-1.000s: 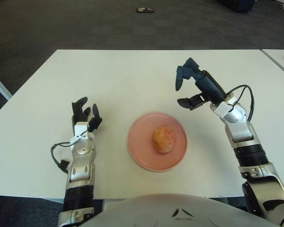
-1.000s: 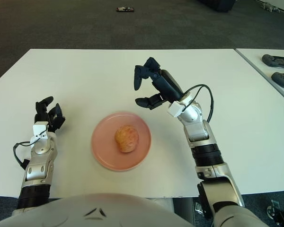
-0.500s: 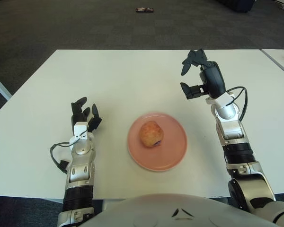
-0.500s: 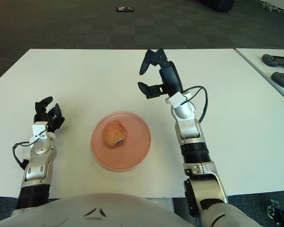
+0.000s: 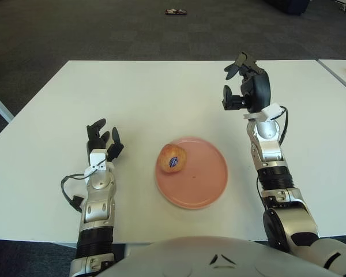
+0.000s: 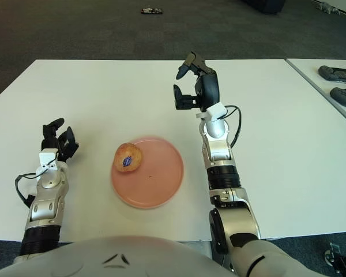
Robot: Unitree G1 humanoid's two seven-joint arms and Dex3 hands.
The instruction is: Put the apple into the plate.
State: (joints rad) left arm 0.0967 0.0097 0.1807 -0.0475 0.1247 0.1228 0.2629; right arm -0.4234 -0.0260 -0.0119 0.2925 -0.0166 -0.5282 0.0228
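The apple (image 5: 172,157) sits on the pink plate (image 5: 207,184), at the plate's left rim, with a small dark sticker facing up. The plate lies near the front edge of the white table (image 5: 161,92), about midway along it. The right hand (image 5: 242,86) is raised above the table behind the plate's right side, fingers mostly closed and holding nothing. The left hand (image 5: 101,141) shows left of the plate near the front edge, its fingers loosely open and empty.
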